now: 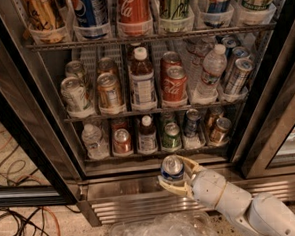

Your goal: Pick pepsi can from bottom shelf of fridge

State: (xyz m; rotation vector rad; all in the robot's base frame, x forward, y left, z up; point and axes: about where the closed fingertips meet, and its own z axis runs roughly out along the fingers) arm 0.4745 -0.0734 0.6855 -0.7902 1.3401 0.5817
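The fridge (52, 111) stands open in front of me, its racks full of cans and bottles. The bottom shelf (155, 155) is the lowest and darkest rack, and it holds a row of drinks, among them a green can (171, 136). My arm (243, 204) comes in from the lower right. My end effector (173, 174) is just below that shelf, in front of the steel sill, and its two fingers are closed around the pepsi can (171, 164). The can is upright, with the silver top toward the camera, and it is outside the shelf, not touching it.

I judge that the can is rigid if it is full, and rather heavy for its size. The thin wall can dent under a hard squeeze, and cold metal may be wet and slippery. The best hold is on the middle of the body, from both sides, with moderate force.
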